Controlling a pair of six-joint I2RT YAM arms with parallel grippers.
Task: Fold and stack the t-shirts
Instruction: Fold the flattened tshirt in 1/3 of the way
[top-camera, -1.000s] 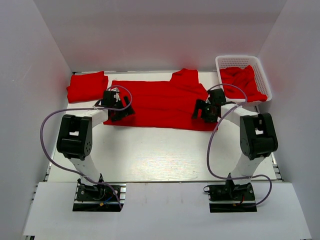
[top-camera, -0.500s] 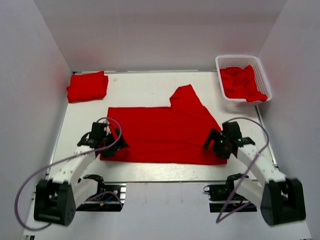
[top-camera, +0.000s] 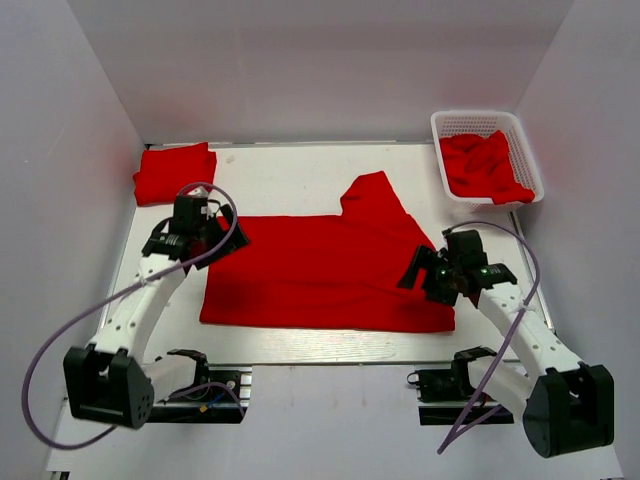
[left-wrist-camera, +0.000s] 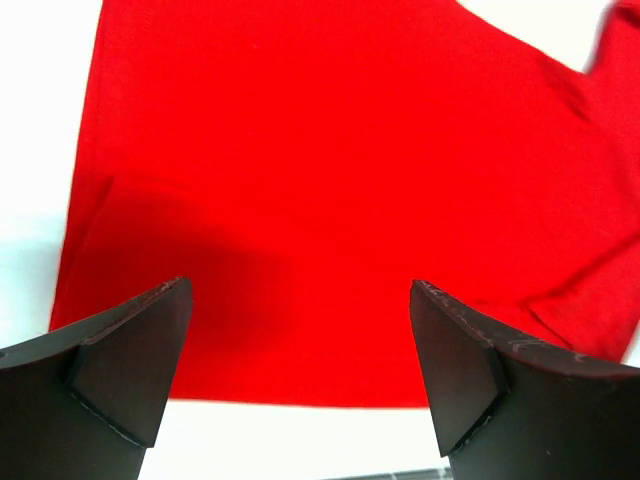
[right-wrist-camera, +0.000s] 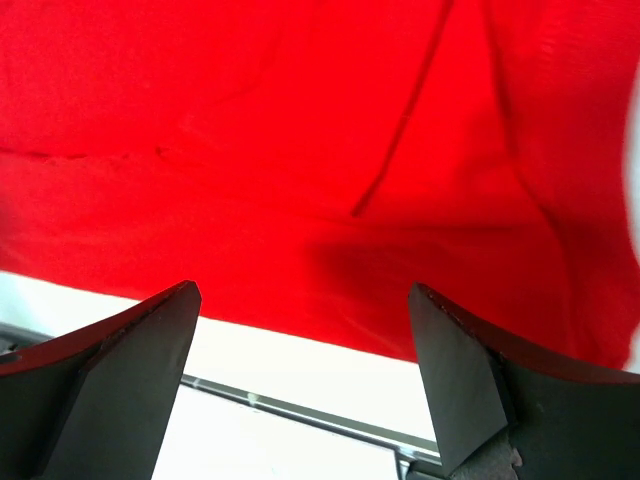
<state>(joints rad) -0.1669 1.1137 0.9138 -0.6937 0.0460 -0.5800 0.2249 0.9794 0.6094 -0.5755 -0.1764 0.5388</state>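
The t-shirt in hand (top-camera: 320, 272) lies folded in half across the middle of the surface (top-camera: 290, 170), its near hem close to the near edge and one sleeve (top-camera: 372, 195) poking out toward the far side. An already folded t-shirt (top-camera: 175, 172) sits at the far left corner, well apart from it, and more crumpled t-shirts (top-camera: 485, 165) wait in the white basket (top-camera: 475, 117) at the far right. Your left pincer (left-wrist-camera: 300, 290) hovers over the shirt's left end and your right pincer (right-wrist-camera: 303, 291) over its right end; both are spread wide and pinch nothing, with red cloth and the white table with its near edge showing between the fingers. By my reading, the shirt is already folded in half lengthwise and the next fold is not yet made. The main risk from here is an uneven grab: if one side takes a different depth of cloth than the other, the fold will come out skewed. The right wrist view shows a crease and what looks like an overlapped layer, so you may catch only the top ply there and leave the rest behind. That loose far sleeve could bunch into a lump under the fold if it isn't tucked first. With the hem so near the edge, any drag toward you may pull cloth off the surface.
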